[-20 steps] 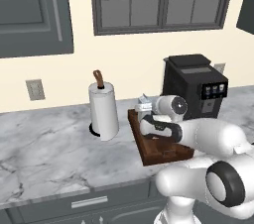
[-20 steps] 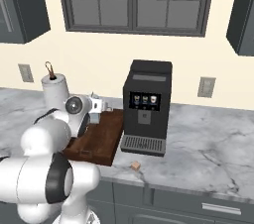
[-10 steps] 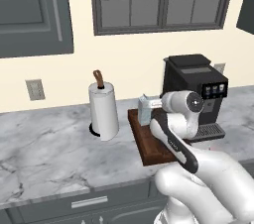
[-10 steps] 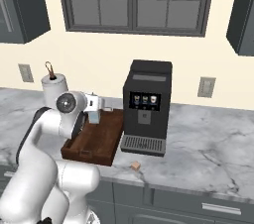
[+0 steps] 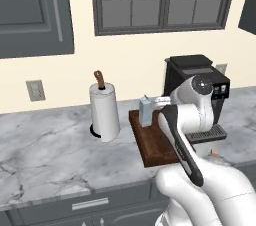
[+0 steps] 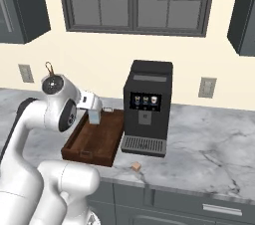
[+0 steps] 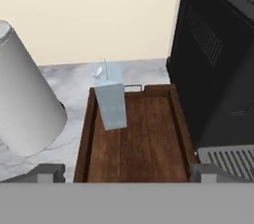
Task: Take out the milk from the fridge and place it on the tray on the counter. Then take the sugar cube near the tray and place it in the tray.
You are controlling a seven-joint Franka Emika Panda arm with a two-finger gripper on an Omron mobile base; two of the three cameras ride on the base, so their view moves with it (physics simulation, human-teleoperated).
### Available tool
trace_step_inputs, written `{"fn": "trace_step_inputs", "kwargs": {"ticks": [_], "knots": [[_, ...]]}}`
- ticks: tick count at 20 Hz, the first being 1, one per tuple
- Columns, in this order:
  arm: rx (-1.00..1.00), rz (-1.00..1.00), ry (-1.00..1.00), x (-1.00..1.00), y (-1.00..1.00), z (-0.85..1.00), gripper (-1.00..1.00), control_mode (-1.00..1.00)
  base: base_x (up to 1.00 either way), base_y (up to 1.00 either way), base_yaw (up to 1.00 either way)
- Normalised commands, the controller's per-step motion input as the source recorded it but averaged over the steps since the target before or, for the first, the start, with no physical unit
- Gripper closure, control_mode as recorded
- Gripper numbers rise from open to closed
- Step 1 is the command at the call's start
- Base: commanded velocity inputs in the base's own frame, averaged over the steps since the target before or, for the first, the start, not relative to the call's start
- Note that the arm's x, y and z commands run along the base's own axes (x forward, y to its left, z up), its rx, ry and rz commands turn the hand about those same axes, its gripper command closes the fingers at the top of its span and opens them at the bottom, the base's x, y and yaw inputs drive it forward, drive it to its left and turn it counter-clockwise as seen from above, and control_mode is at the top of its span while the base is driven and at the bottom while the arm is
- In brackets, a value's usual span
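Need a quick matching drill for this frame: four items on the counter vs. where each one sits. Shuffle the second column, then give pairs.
Things:
1. milk
2. sugar cube
3. paper towel roll
4. coffee machine

Places:
A. on the bare counter, in front of the coffee machine
B. upright inside the tray, near its far end
C. beside the tray, toward the wall outlet
D. beside the tray, on the side away from the paper towel roll

Pairs: 1-B, 2-A, 3-C, 4-D
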Motion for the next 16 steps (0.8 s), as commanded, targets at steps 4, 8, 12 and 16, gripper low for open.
{"fn": "trace_step_inputs", "kwargs": {"ticks": [4,8,12,16], "knots": [[-0.06,-0.02,0.29,-0.39,-0.30,0.00,-1.00,-1.00,0.00,0.00,0.00],[0.00,0.00,0.17,-0.43,-0.33,-0.12,-1.00,-1.00,0.00,0.00,0.00],[0.00,0.00,0.14,-0.40,-0.38,-0.17,-1.00,-1.00,0.00,0.00,0.00],[0.00,0.00,0.01,-0.43,-0.48,-0.24,-1.00,-1.00,0.00,0.00,0.00]]}}
